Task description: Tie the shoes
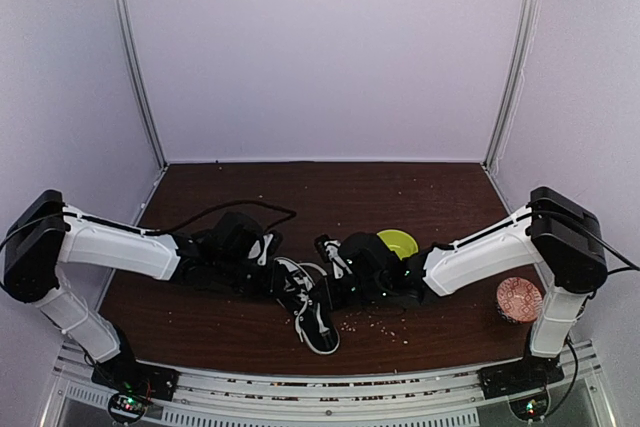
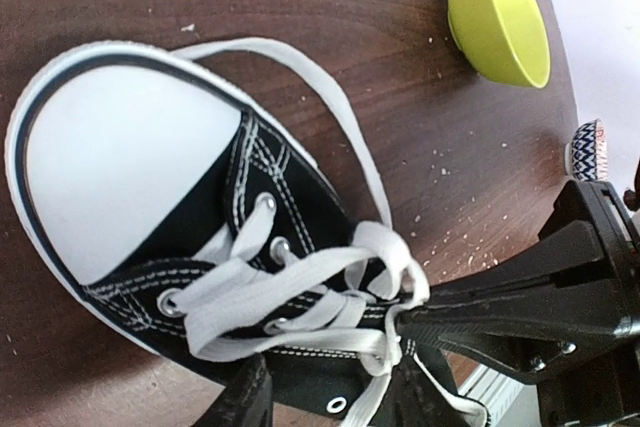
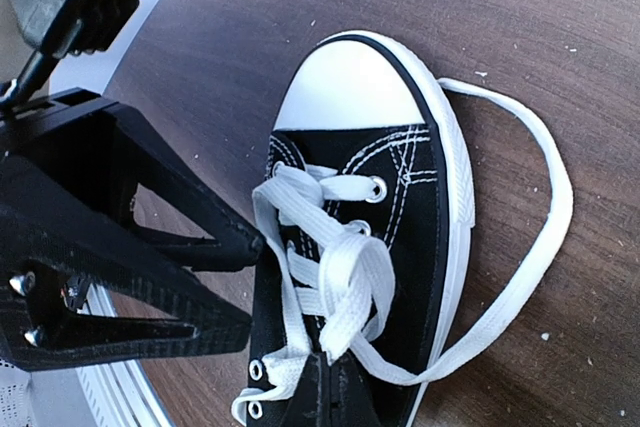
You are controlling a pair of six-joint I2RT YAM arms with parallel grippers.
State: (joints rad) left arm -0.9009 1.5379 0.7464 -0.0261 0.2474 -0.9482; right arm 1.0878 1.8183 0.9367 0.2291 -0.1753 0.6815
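The black shoe (image 1: 318,322) (image 2: 120,147) (image 3: 420,197) lies on the brown table, its white toe cap toward the back. Its white laces (image 2: 300,272) (image 3: 350,267) cross over the eyelets. One long lace end (image 3: 545,217) curves out over the table beside the sole. My right gripper (image 3: 350,372) (image 2: 405,319) is shut on a folded loop of lace over the tongue. My left gripper (image 2: 335,392) (image 3: 250,287) stands open at the other side of the shoe, its fingers apart around the upper eyelets and holding nothing. In the top view both grippers (image 1: 275,269) (image 1: 335,272) meet over the shoe's laces.
A lime-green bowl (image 1: 398,243) (image 2: 500,17) sits just behind the right gripper. A patterned bowl (image 1: 518,299) (image 2: 585,147) stands at the right edge by the right arm's base. Crumbs (image 1: 375,325) are scattered on the wood near the shoe.
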